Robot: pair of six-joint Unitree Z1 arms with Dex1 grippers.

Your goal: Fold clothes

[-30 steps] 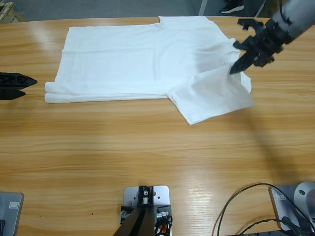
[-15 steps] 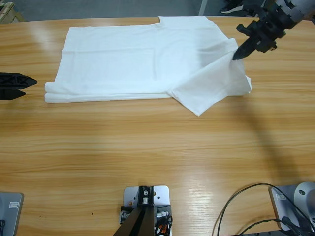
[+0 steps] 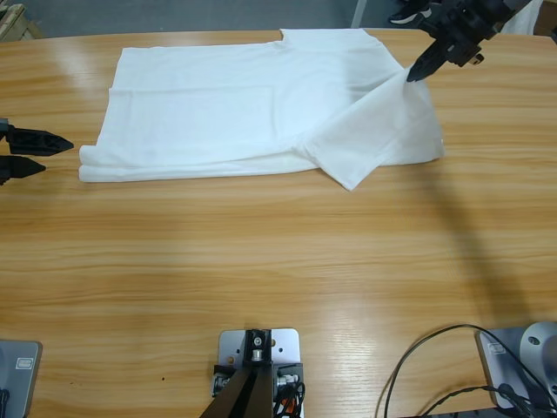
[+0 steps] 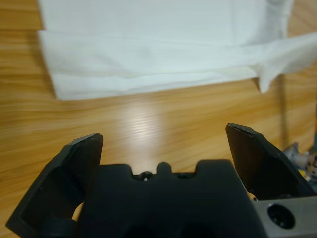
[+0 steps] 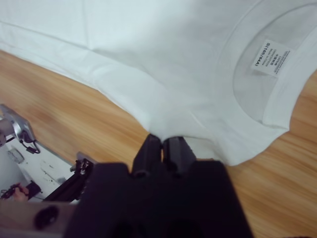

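Observation:
The clothes are one white T-shirt [image 3: 244, 104] lying flat across the far half of the wooden table [image 3: 261, 261], with its lower side folded into a doubled edge. My right gripper [image 3: 416, 71] is shut on the shirt's cloth near the collar and holds that corner up, so a flap hangs down to a point at the shirt's near right. The right wrist view shows the jaws [image 5: 162, 141] pinching the cloth, with the neck label [image 5: 270, 58] just beyond. My left gripper [image 3: 59, 153] rests open at the table's left edge, short of the shirt's corner [image 4: 59, 89].
Black cables [image 3: 418, 366] loop at the near right corner. A person's dark shoe [image 3: 409, 13] stands on the floor beyond the table's far edge. Bare wood fills the near half of the table.
The right gripper has moved up and toward the far edge with the cloth, pulling the flap tighter and its tip inward. The left gripper's jaws have stayed open.

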